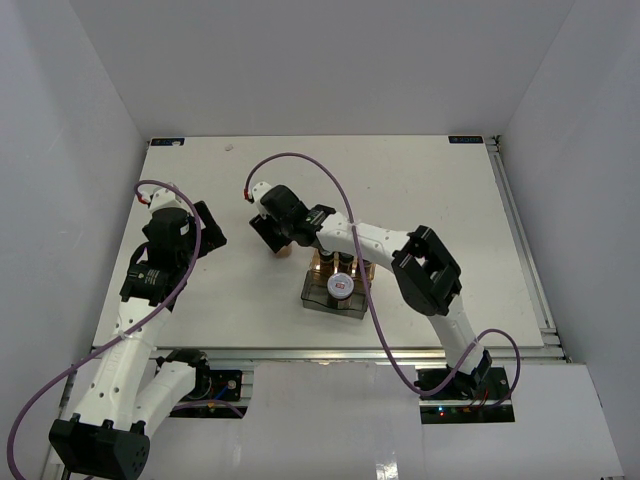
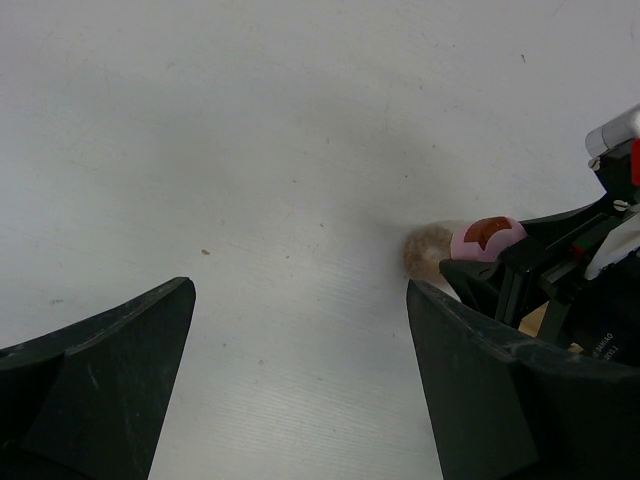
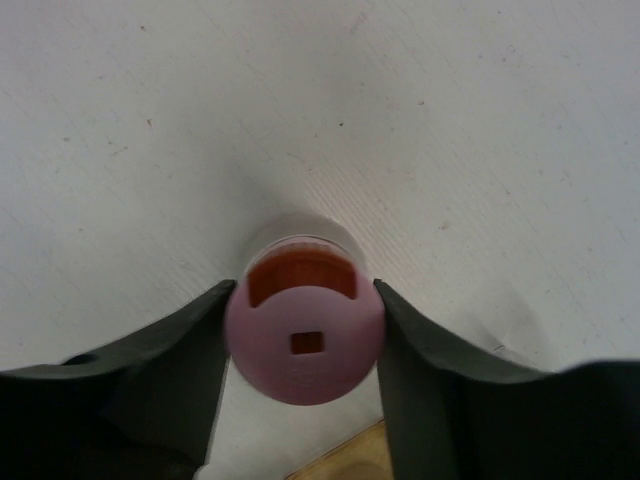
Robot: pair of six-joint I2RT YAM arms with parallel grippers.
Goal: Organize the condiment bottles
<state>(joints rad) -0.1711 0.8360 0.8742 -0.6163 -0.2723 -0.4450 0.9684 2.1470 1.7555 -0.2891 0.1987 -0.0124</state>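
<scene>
View from above: a white table (image 1: 430,190) fills the middle of the frame. Just left of centre, the right gripper (image 3: 303,290) grasps a pink-capped jar (image 3: 305,345) that stands upright on the table, one finger pressed against each side of its cap. Just to the lower right sits a clear smoky bin (image 1: 316,303) holding brown-filled jars, among them a white-capped jar (image 1: 341,287) with a red label. At the left of the frame, the left gripper (image 2: 300,290) hangs over the table surface, spread wide and released.
</scene>
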